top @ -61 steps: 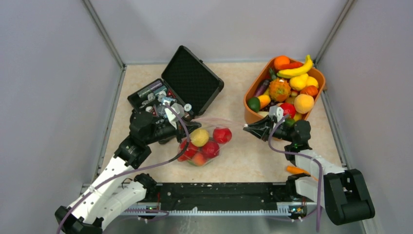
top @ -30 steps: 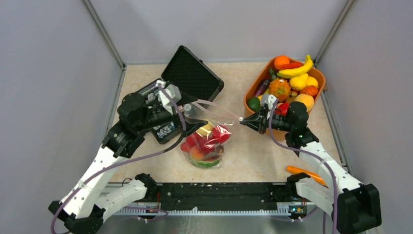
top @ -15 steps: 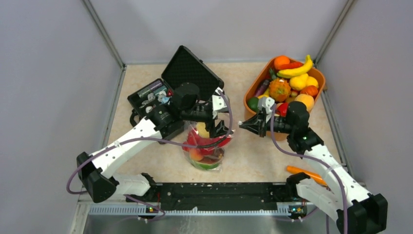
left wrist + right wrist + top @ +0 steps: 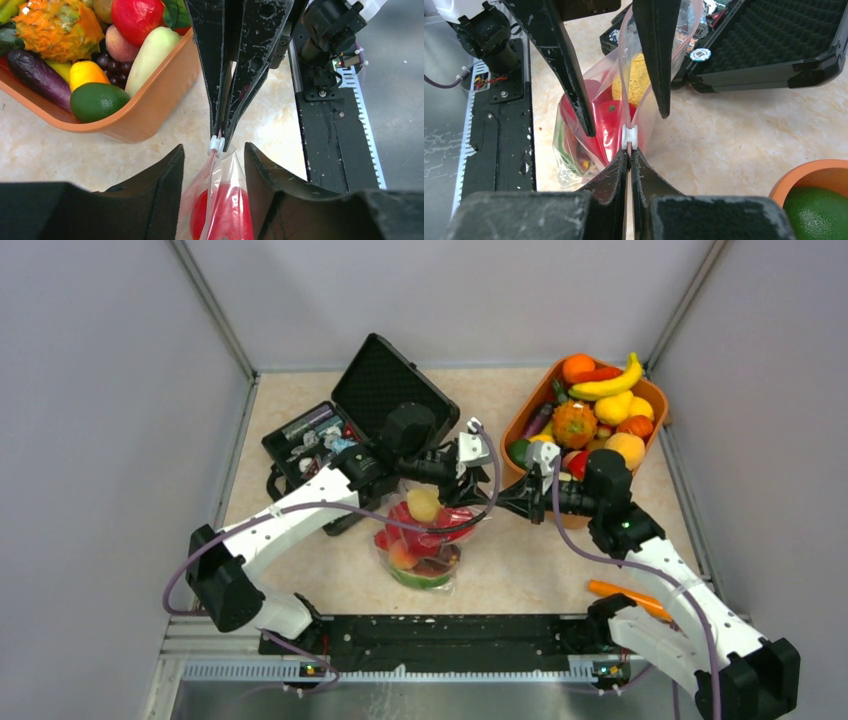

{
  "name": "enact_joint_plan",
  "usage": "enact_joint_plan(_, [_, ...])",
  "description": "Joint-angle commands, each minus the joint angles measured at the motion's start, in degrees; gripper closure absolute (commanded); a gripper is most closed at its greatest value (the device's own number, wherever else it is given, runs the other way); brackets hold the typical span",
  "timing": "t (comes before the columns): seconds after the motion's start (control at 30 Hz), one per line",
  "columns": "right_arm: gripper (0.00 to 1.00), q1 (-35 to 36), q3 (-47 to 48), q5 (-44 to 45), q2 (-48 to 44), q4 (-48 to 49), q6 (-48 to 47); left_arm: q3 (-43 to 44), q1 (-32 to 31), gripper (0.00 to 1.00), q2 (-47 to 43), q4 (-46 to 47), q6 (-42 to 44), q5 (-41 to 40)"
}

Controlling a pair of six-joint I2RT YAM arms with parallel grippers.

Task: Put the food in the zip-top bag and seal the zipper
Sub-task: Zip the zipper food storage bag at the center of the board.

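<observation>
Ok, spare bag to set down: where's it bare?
Bare at the back between black case and orange basket, and in front between zip-top bag and right arm. Crowded where left gripper and right gripper meet at the bag.

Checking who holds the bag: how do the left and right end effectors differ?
The right end effector is shut, pinching the mouth of the zip-top bag beside the white slider; the left end effector is open. Right grips one end; left's fingers straddle the mouth without clamping. Both face each other at the bag's mouth.
</observation>
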Motion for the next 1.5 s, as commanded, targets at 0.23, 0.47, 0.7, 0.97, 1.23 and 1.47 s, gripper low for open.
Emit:
enact_joint_plan(0.23, [1.0, 0.72, 3.9, 0.95, -1.42, 1.88, -0.35, 2.48, 0.01, 0.72, 1.76, 0.63, 1.41, 1.9])
enact_joint_plan(0.47, [1.0, 0.8, 3.99, 1.18, -1.44, 1.6, -0.37, 3.37, -0.04, 0.9, 3.0, -0.55, 1.01, 5.25])
enact_joint_plan(0.7, [1.0, 0.77, 4.08, 1.74, -1.7, 1.59, -0.36, 3.7, -0.04, 1.0, 2.69, -3.94, 2.57, -0.01])
enact_joint_plan(0.97, [1.0, 0.78, 4.16, 1.79, -1.45, 0.38, -1.3, 3.29, -0.04, 1.0, 0.69, -7.75, 5.56, -7.09])
enact_joint_plan(1.23, [1.0, 1.6, 3.9, 2.72, -1.41, 0.53, -1.7, 4.23, -0.02, 1.0, 0.08, -11.15, 7.99, -10.63])
enact_joint_plan(1.47, [1.0, 1.7, 4.16, 2.74, -1.48, 0.61, -1.49, 2.96, 0.0, 1.0, -2.03, -11.77, 8.35, -14.78])
